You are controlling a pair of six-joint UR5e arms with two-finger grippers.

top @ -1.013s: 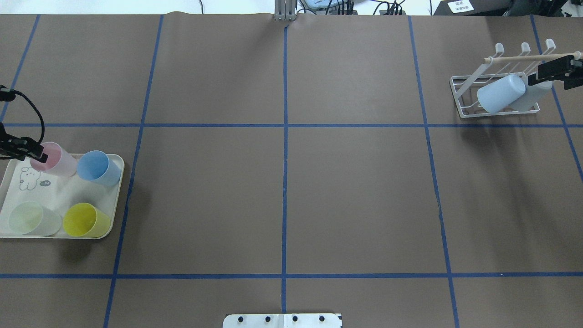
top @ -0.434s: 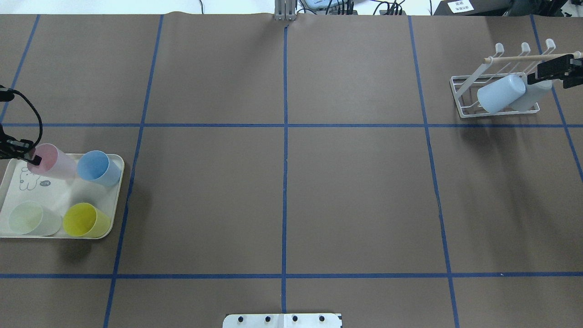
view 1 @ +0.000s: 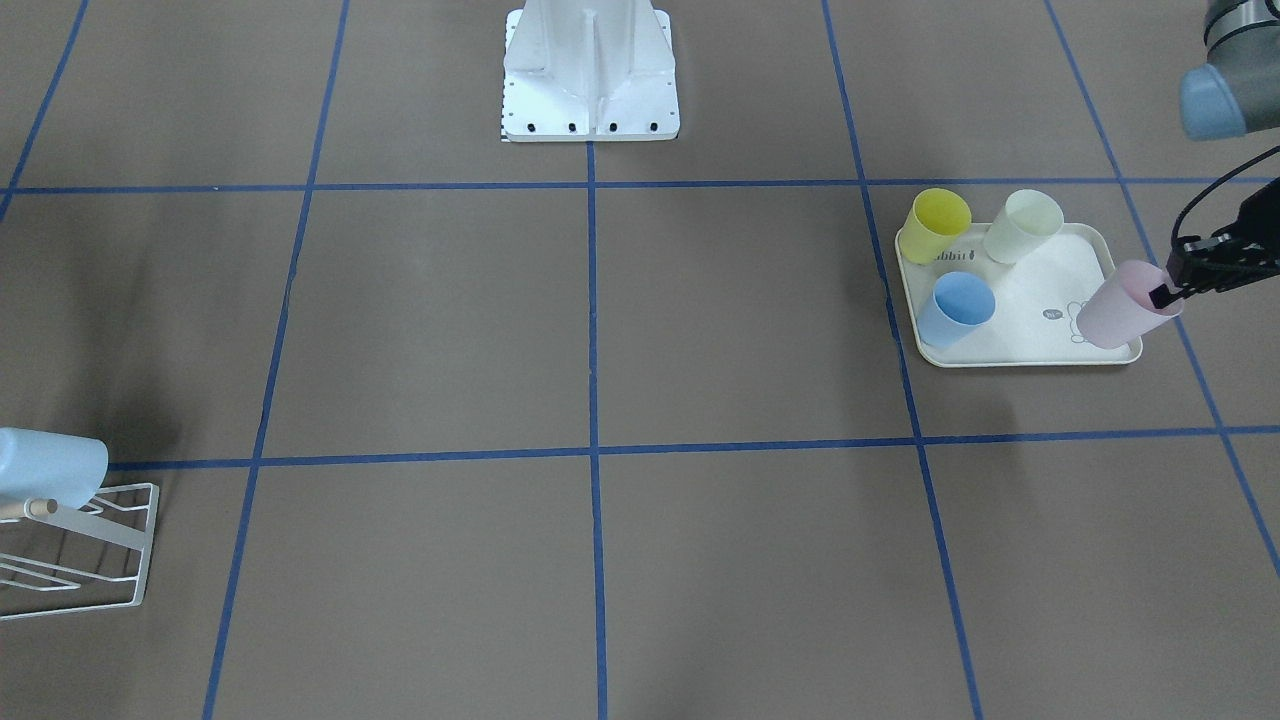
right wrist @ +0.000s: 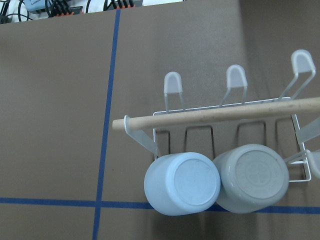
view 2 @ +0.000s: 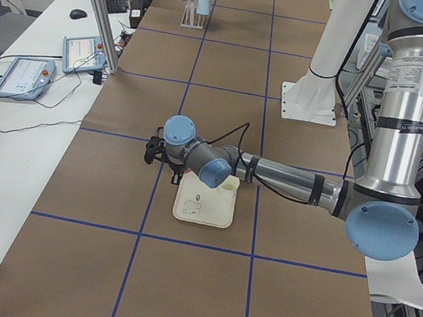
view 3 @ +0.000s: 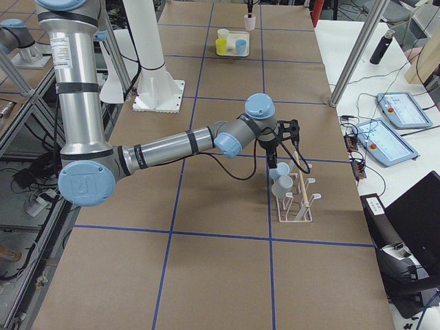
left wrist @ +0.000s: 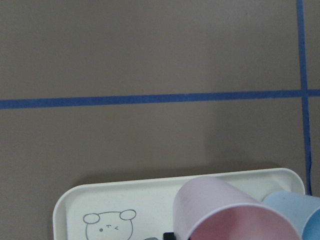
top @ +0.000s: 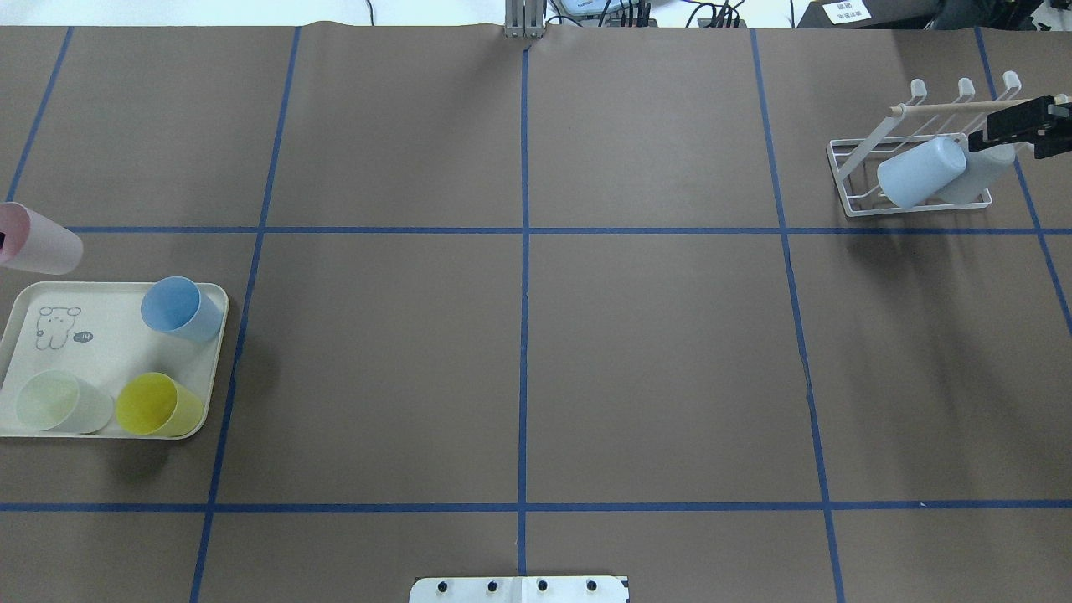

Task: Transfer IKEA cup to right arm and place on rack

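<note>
A pink IKEA cup (view 1: 1118, 317) hangs tilted above the tray's outer corner, with my left gripper (view 1: 1162, 294) shut on its rim. The same pink cup (top: 38, 240) sits at the overhead view's left edge, and the pink cup (left wrist: 225, 212) fills the bottom of the left wrist view. The white wire rack (top: 847, 177) with its wooden peg (right wrist: 215, 114) stands far right. It holds a light blue cup (top: 919, 172) and a grey cup (top: 981, 177). My right gripper (top: 1003, 137) hovers open just above the grey cup, holding nothing.
The cream rabbit-print tray (top: 109, 356) holds a blue cup (top: 177, 308), a yellow cup (top: 155, 406) and a pale green cup (top: 57, 402). The robot base (view 1: 590, 75) stands at the table's near middle edge. Blue tape lines cross the brown table.
My left gripper has lifted the pink cup off the tray and raised it almost straight up. The right gripper has barely shifted by the rack.
</note>
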